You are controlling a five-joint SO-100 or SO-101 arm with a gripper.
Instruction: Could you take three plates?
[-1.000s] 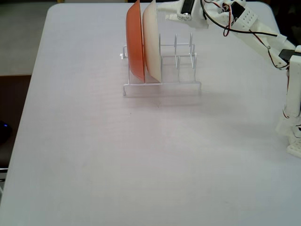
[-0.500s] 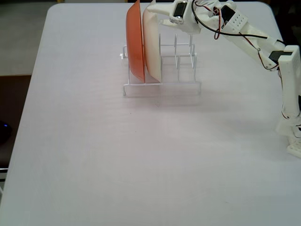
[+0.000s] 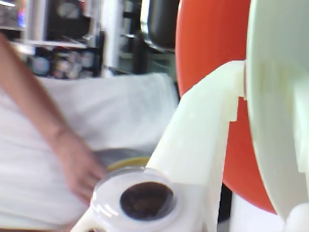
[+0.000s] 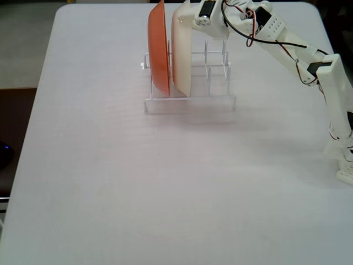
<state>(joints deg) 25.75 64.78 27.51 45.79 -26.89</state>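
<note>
Atop the white rack point(image 4: 190, 99), hand point(image 4: 182, 12) straddling the cream-white plate point(image 4: 181, 52) rim — grip unclear (no legible writing anywhere).

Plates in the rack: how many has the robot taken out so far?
None can be counted as taken from these views. The cream-white plate and orange plate stand in the white rack. In hand: the gripper is at the cream-white plate's top rim. Left: lifting it out.

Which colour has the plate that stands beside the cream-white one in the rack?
Orange; it shows best in the fixed view.
</note>
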